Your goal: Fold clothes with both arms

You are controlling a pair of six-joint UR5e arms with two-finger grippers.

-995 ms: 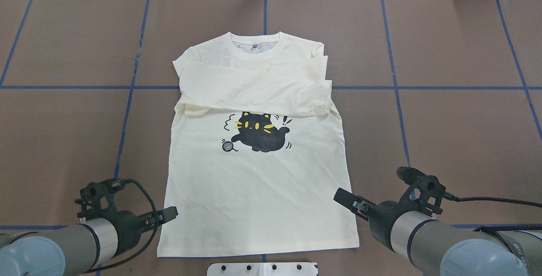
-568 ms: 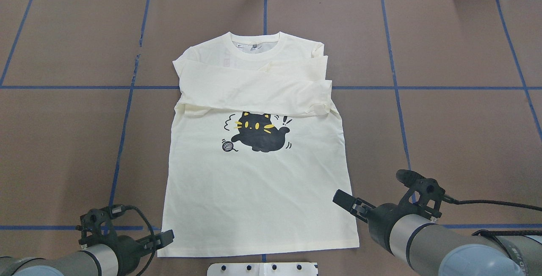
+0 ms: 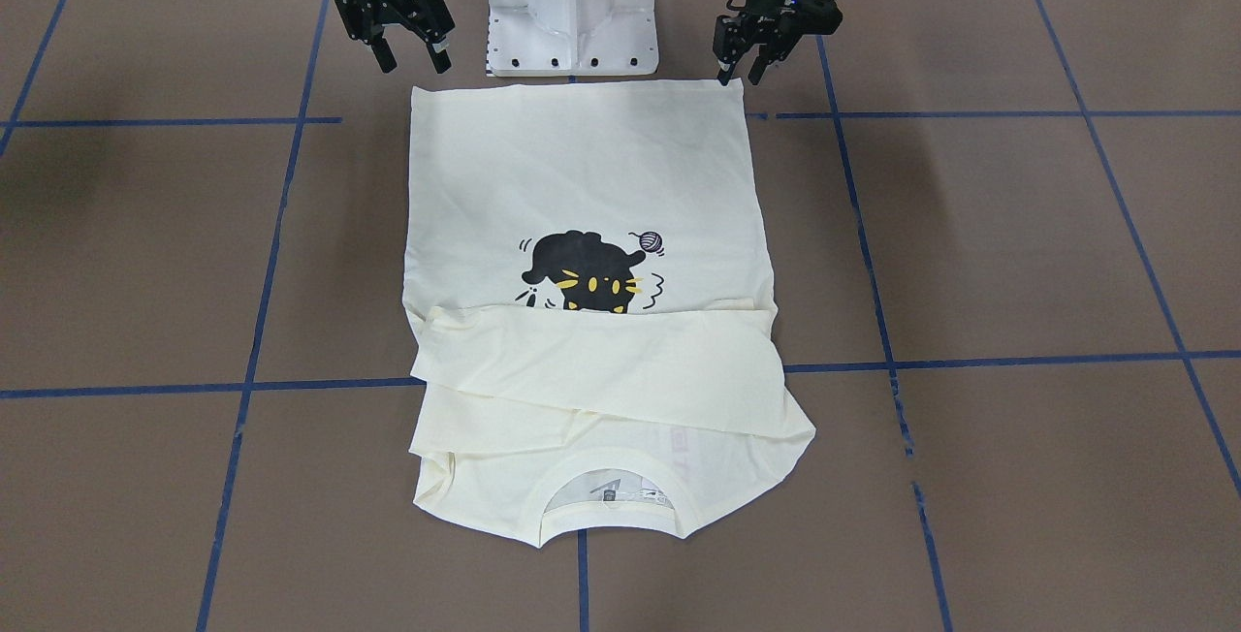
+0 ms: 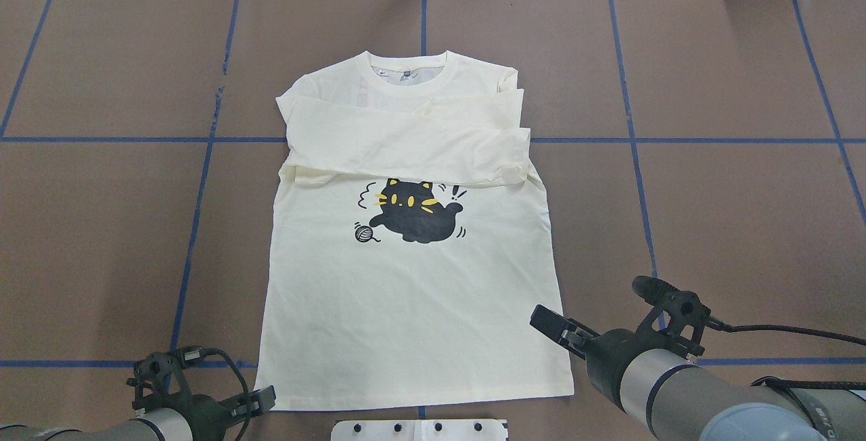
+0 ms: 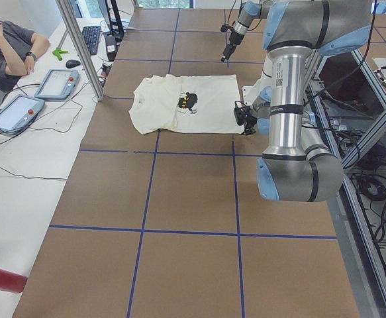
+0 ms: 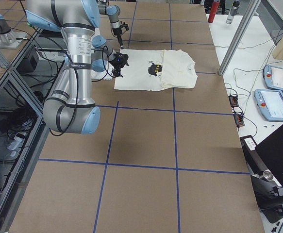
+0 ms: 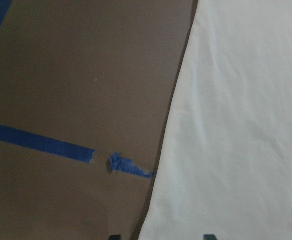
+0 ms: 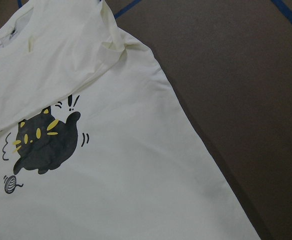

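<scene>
The cream T-shirt [image 4: 406, 306] lies flat with its print up, the collar far from me and both sleeves [image 4: 406, 136] folded across the chest above the black cat [image 4: 413, 214]. Its hem runs along the near table edge. My left gripper [image 4: 203, 387] is open at the hem's left corner. In the left wrist view its two fingertips straddle the side edge of the shirt [image 7: 236, 125]. My right gripper [image 4: 599, 302] is open beside the hem's right corner and holds nothing. The front view shows the left gripper [image 3: 739, 75] and right gripper [image 3: 414, 63] just behind the hem corners.
The white pedestal base [image 3: 572, 2] stands right behind the middle of the hem. Blue tape lines [image 4: 629, 140] cross the brown table. A person [image 5: 7, 46] sits at a side desk with tablets [image 5: 57, 83]. A metal post [image 5: 80, 50] stands at the table's far edge.
My left gripper has drawn back toward the near table edge, ending at the hem's left corner. The right gripper has barely shifted. The shirt has not moved.
</scene>
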